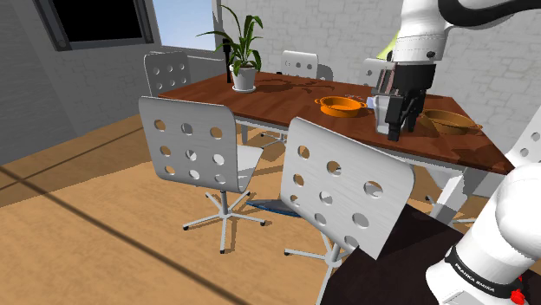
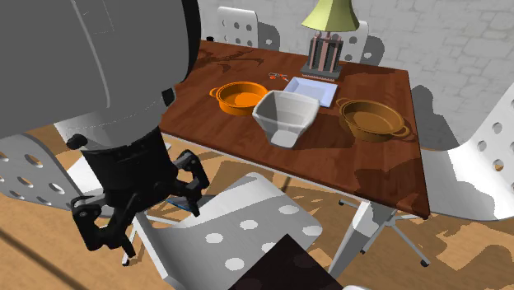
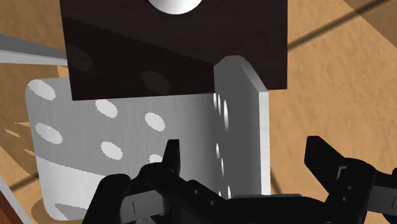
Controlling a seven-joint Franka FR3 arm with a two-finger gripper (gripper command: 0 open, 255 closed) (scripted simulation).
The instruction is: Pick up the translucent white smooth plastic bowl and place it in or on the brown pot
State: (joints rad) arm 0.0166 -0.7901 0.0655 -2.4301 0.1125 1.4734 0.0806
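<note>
Second exterior view: white bowl [image 2: 286, 117], upright on the desk [image 2: 387, 173], centre frame, between an orange pot [image 2: 237, 97] to its left and the brown pot [image 2: 372, 120] to its right, touching neither. End effector [image 2: 144, 216], lower left, fingers apart and empty, hangs over a white perforated chair [image 2: 247, 216], short of the desk edge. The fingers are probably spread ready for the bowl's rim. Grasp not yet begun.

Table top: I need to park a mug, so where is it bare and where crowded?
Bare: in the second exterior view, the near strip of table in front of the white bowl and brown pot; also the stretch between potted plant and orange pot. Crowded: around the bowl, tray and lamp close behind.
</note>
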